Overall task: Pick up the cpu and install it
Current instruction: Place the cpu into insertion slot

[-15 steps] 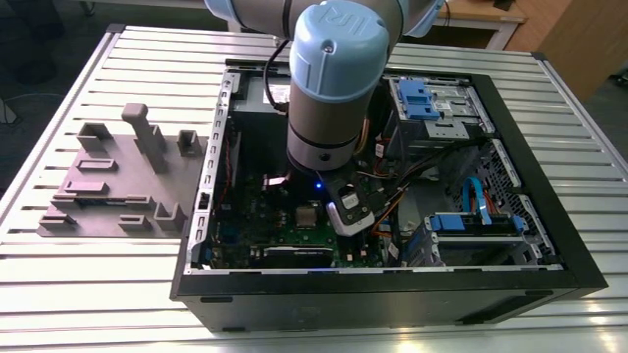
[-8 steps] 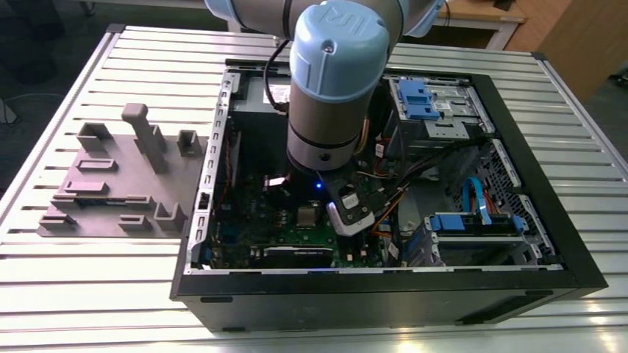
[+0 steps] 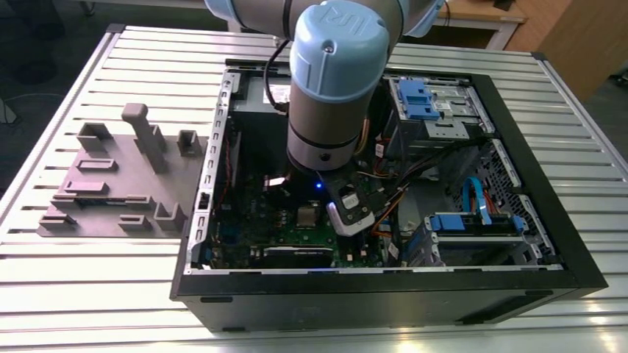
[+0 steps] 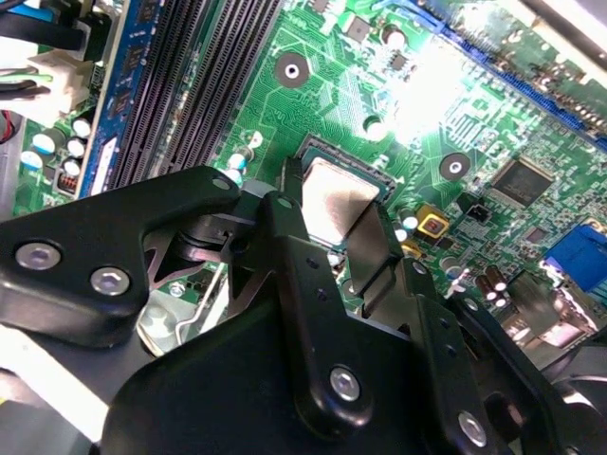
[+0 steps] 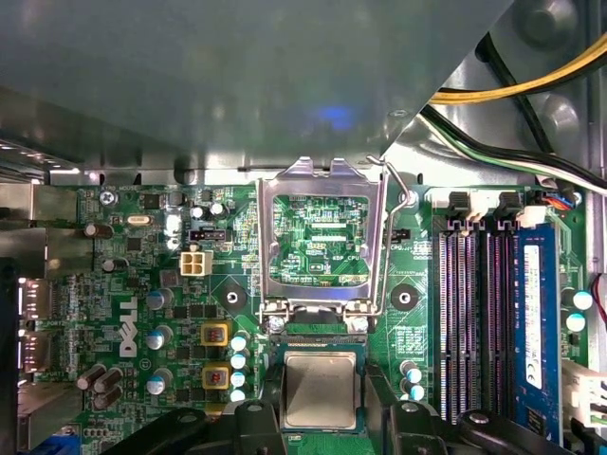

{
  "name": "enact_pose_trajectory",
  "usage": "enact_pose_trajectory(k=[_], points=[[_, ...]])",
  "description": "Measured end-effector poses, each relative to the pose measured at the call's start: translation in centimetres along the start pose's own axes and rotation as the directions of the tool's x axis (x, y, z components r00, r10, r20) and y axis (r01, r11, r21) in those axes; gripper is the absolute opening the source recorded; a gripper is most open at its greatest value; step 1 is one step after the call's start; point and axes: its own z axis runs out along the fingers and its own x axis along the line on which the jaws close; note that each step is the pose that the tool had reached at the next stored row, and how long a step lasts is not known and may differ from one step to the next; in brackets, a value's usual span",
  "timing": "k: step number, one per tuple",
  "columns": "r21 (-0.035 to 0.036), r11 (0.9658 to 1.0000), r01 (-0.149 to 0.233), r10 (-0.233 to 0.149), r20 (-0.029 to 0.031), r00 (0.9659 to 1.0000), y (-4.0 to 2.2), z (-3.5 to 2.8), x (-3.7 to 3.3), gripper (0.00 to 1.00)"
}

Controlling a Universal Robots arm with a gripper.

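The exterior view is looking down from high and well back at the open case (image 3: 393, 301) on the table (image 3: 98, 294), the arm (image 3: 339, 81) standing mid-frame. The first wrist view is facing squarely down on the board (image 5: 123, 284) from close by, while the second wrist view is slanting past the gripper (image 4: 332, 227) from nearer still. Both wrist views are sharing the cpu (image 5: 321, 389) (image 4: 334, 194) and memory slots (image 5: 469, 313) (image 4: 190, 85).

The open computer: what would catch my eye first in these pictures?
The big robot arm with its pale blue cap stands out first, hanging over the open computer case on the ribbed metal table. In the first wrist view, the shiny silver chip glints on the green circuit board, right beside the open metal frame.
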Motion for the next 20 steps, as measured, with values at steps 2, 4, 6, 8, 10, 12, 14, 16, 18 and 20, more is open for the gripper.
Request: enact_pose_trajectory(k=[2, 4, 6, 8, 10, 12, 14, 16, 18, 20], points=[[0.0000, 1.0000, 0.000, 0.000, 0.0000, 1.0000, -0.05, 0.00, 0.00, 0.45], [-0.0001, 1.0000, -0.001, 0.001, 0.0001, 1.0000, -0.08, 0.00, 0.00, 0.45], [-0.0001, 1.0000, -0.001, 0.001, 0.0001, 1.0000, -0.08, 0.01, 0.00, 0.45], [-0.0002, 1.0000, -0.001, 0.001, 0.0001, 1.0000, -0.09, 0.02, 0.00, 0.45], [-0.0002, 1.0000, -0.001, 0.001, 0.0001, 1.0000, -0.09, 0.02, 0.00, 0.45], [-0.0002, 1.0000, -0.001, 0.001, 0.0001, 1.0000, -0.09, 0.02, 0.00, 0.45], [-0.0002, 1.0000, -0.001, 0.001, 0.0001, 1.0000, -0.09, 0.02, 0.00, 0.46], [-0.0002, 1.0000, -0.001, 0.001, 0.0001, 1.0000, -0.09, 0.02, 0.00, 0.52], [-0.0002, 1.0000, -0.001, 0.001, 0.0001, 1.0000, -0.09, 0.01, 0.00, 0.52], [-0.0002, 1.0000, -0.001, 0.001, 0.0001, 1.0000, -0.08, -0.13, 0.00, 0.52]])
